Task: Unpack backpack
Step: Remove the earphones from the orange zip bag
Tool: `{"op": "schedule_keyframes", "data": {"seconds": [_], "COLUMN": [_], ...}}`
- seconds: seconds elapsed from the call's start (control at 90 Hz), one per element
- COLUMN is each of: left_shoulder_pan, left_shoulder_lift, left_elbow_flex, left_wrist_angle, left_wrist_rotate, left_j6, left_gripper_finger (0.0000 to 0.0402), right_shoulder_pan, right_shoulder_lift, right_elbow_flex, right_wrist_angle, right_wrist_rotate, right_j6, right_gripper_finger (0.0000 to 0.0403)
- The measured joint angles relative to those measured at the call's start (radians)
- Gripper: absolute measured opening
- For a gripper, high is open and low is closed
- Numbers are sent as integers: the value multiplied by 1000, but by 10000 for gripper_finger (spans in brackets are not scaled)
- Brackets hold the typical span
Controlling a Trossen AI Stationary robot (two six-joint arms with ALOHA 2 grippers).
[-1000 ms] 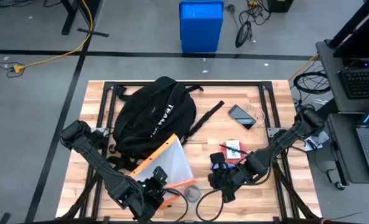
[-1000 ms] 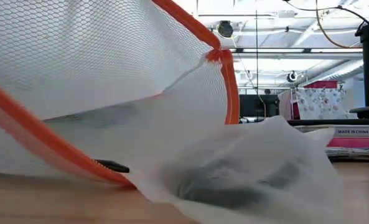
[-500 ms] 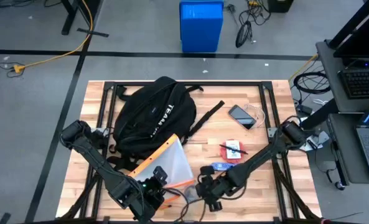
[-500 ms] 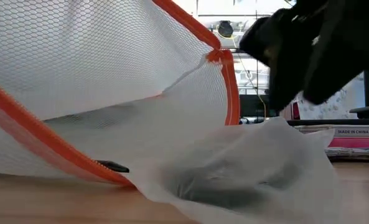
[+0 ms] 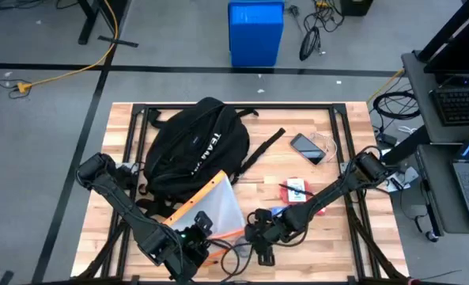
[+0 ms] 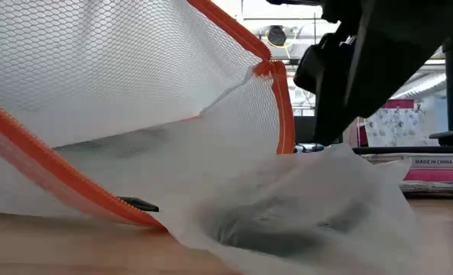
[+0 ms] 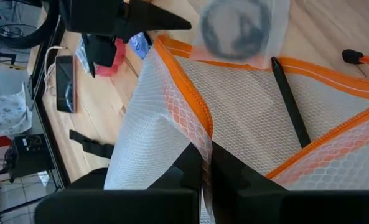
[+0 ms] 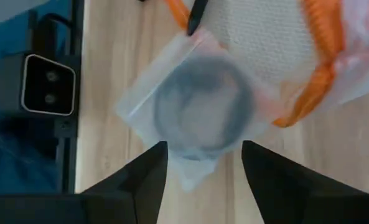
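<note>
The black backpack [image 5: 193, 146] lies at the table's far left, touched by neither gripper. In front of it a white mesh pouch with orange trim [image 5: 212, 207] [image 7: 246, 106] [image 6: 119, 84] stands tented up, my left gripper [image 5: 200, 237] [image 7: 204, 171] shut on it. A clear plastic bag with a dark coil inside [image 8: 200, 109] [image 7: 237, 25] [image 6: 310, 210] lies flat on the table by the pouch's near right corner. My right gripper [image 5: 259, 240] [image 8: 203, 186] [image 6: 364, 61] hovers open above this bag, its fingers on either side and apart from it. My left gripper pinches the mesh pouch between its two fingers at an orange-trimmed edge [image 7: 203, 149]; one layer or several, I cannot tell. That edge is raised off the table, and the pouch's lower orange edge [image 6: 73, 191] rests on the wood.
A phone [image 5: 307, 148], a red and white packet [image 5: 296, 190] and a small blue thing [image 5: 277, 211] lie right of the backpack. A black strap [image 5: 264, 147] trails from the backpack. A black pen-like stick [image 7: 290, 102] lies in the pouch's open mouth. Dark cables [image 5: 232, 263] loop at the near edge.
My right gripper has gone toward the table's left and near edges, from beside the red and white packet to above the clear bag, coming into the low view from the right. The pouch and my left gripper have kept still.
</note>
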Motion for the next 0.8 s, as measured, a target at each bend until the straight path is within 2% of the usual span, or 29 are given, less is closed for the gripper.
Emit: {"op": "schedule_keyframes", "data": {"seconds": [0.2, 0.378, 0.522, 0.689, 0.8], "left_shoulder_pan": [1, 1, 0, 0, 0], "left_shoulder_lift": [0, 0, 0, 0, 0], "left_elbow_flex": [0, 0, 0, 0, 0], "left_wrist_angle": [1, 0, -1, 0, 0], "left_wrist_rotate": [-1, -5, -5, -4, -3], "left_j6": [0, 0, 0, 0, 0], "left_gripper_finger": [0, 0, 0, 0, 0], "right_shoulder_pan": [-23, -67, -91, -98, -92], "right_shoulder_lift": [59, 118, 137, 138, 128], "right_elbow_flex": [1, 1, 4, 3, 2], "right_wrist_angle": [25, 80, 87, 83, 78], "right_wrist_rotate": [-27, -138, -148, -143, -146], "right_j6": [-1, -42, -61, -120, -147], "right_gripper_finger": [194, 182, 132, 23, 9]}}
